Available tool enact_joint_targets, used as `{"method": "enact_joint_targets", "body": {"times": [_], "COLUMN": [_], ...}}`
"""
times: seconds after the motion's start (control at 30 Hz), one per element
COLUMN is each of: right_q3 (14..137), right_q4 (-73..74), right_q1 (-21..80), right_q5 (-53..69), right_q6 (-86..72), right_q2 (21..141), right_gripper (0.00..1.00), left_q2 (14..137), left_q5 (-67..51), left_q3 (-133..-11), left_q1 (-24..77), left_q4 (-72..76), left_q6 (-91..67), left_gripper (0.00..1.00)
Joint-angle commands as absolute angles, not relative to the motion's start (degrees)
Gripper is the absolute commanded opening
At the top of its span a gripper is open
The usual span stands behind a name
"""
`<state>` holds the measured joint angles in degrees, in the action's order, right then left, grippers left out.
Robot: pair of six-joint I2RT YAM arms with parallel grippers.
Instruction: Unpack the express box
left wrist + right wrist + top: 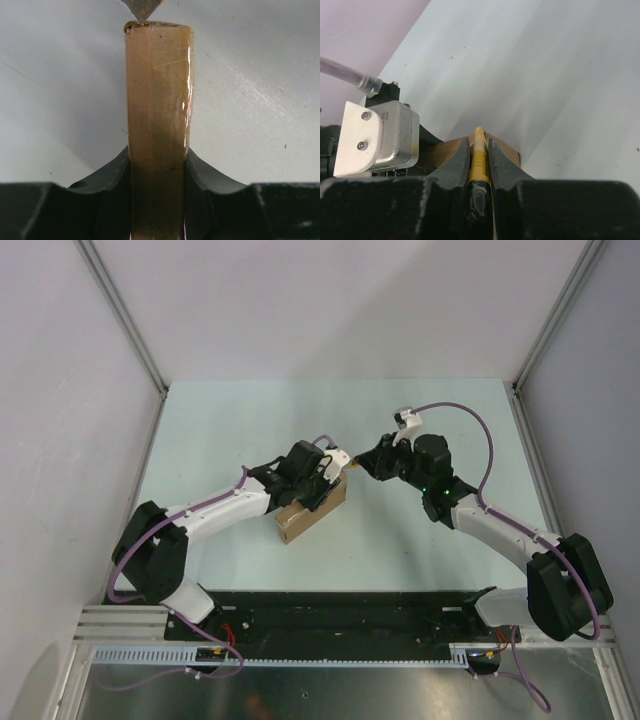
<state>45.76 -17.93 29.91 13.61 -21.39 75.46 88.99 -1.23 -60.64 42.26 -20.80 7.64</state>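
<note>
One express box (305, 515), a small, flat, rectangular brown cardboard carton sealed with glossy clear tape, sits just left of the centre of the top view. It rests on the table, turned diagonally. In the left wrist view it is a narrow brown strip running from the bottom centre to the top centre of the frame, thin edge towards the camera.

One left gripper (158, 155) straddles the box. Its two black fingers (112, 172) are partly spread and press against the two broad faces, one on each side, in the lower middle of that frame.

One utility knife (478, 157), with a ribbed yellow body and a black handle end, stands in the lower centre of the right wrist view. One right gripper (479, 145) pinches it, two black fingers (457, 167) closed tight against its sides. The knife's grey pointed blade (142, 7) shows at the top centre of the left wrist view, and its tip meets the far end of the box.

Two black-and-white arms rise from the lower left and lower right corners of the top view and converge at the box. The pale greenish-white table (250, 420) fills the middle of that frame. One silver metal block (380, 135) with two screws sits at the left of the right wrist view, just beside the brown cardboard.
</note>
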Motion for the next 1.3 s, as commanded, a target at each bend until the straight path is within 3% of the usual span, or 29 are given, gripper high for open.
{"method": "enact_joint_targets", "body": {"times": [0.0, 1.27], "right_q3": [45.88, 45.88], "right_q4": [-20.74, -18.45], "right_q1": [30.41, 32.35], "right_q5": [11.78, 12.65], "right_q6": [-19.6, -9.05], "right_q2": [75.5, 73.3], "right_gripper": [0.0, 0.0], "left_q2": [91.49, 93.52], "left_q5": [-1.23, 2.64], "left_q3": [-58.54, -58.62], "left_q1": [42.71, 42.8], "left_q4": [-22.32, -22.24], "left_q6": [9.58, 8.97], "left_gripper": [0.24, 0.21]}}
